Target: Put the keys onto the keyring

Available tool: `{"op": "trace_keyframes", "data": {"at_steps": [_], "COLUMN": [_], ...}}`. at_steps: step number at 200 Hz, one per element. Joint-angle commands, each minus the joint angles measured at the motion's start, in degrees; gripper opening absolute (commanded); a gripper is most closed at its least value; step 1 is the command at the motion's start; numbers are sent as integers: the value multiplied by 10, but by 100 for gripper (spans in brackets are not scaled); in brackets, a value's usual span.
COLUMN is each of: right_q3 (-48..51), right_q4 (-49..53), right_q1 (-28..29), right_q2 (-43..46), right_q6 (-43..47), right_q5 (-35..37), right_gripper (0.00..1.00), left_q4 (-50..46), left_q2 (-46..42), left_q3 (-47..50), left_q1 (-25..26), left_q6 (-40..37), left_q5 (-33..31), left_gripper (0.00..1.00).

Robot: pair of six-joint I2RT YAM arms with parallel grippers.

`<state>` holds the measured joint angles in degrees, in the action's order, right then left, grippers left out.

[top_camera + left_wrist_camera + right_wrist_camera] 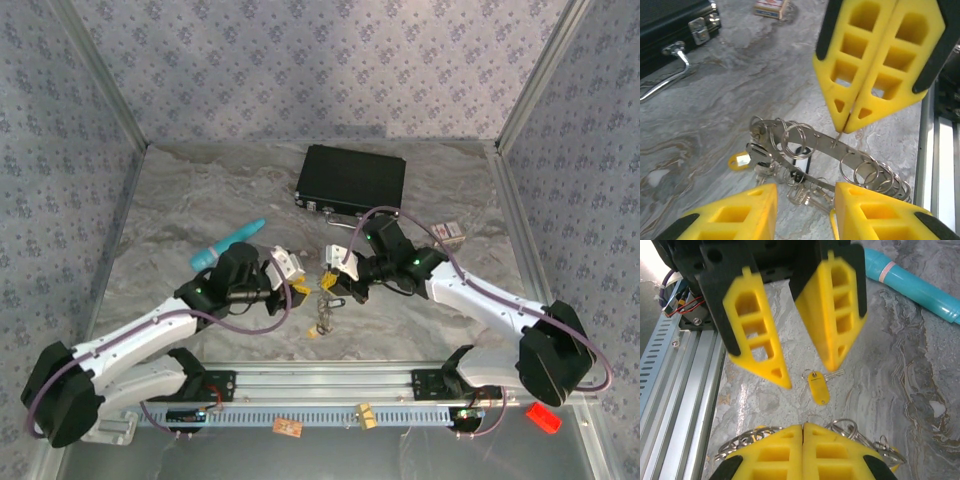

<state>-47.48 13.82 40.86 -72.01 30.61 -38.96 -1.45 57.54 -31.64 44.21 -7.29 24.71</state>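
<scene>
The keyring (pixel 824 143) is a flat grey metal band with several small split rings on it, held up off the marble. My right gripper (pixel 845 129) is shut on its rim, and its fingertips (pixel 803 426) press together with rings showing on both sides. Keys (pixel 805 194) hang from the band's low end, one with a yellow tag (pixel 739 160), one with a black-framed tag. My left gripper (pixel 805 189) stands open just in front of these keys, holding nothing. A loose key with a yellow tag (pixel 818 387) (pixel 312 334) lies on the table beneath both grippers.
A black case (pixel 350 180) lies at the back centre, and a teal stick (pixel 228 245) behind the left arm. A small box (pixel 452 230) sits at the right. The metal rail (pixel 330 385) runs along the near edge, with two small tags (pixel 287 428) at its outer edge.
</scene>
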Motion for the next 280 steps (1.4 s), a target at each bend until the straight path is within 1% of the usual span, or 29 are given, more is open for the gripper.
{"op": "trace_keyframes", "data": {"at_steps": [1, 86, 112, 145, 180, 212, 239, 254, 275, 280], "right_q3": [5, 6, 7, 7, 7, 5, 2, 0, 3, 4], "right_q4": [-9, -31, -35, -42, -42, -37, -34, -27, -22, -19], "right_q1": [1, 10, 9, 11, 14, 17, 19, 19, 18, 17], "right_q2": [11, 8, 9, 6, 2, -4, -7, -8, -4, -2], "right_q6": [-10, -22, -25, -29, -28, -27, -25, -23, -23, -23], "right_q5": [-20, -25, -26, -26, -24, -20, -23, -22, -5, -1], "right_gripper": [0, 0, 0, 0, 0, 0, 0, 0, 0, 6], "left_q4": [54, 96, 96, 99, 104, 103, 100, 100, 93, 92], "left_q2": [17, 48, 60, 69, 68, 63, 60, 57, 52, 51], "left_q3": [4, 7, 6, 3, 3, 4, 2, 3, 4, 6], "left_q1": [6, 7, 8, 7, 8, 8, 7, 7, 8, 8], "left_q6": [-27, -35, -37, -39, -40, -45, -50, -56, -69, -74], "left_q5": [49, 78, 83, 92, 93, 97, 104, 105, 103, 101], "left_gripper": [34, 35, 33, 24, 19, 12, 7, 0, 0, 0]}}
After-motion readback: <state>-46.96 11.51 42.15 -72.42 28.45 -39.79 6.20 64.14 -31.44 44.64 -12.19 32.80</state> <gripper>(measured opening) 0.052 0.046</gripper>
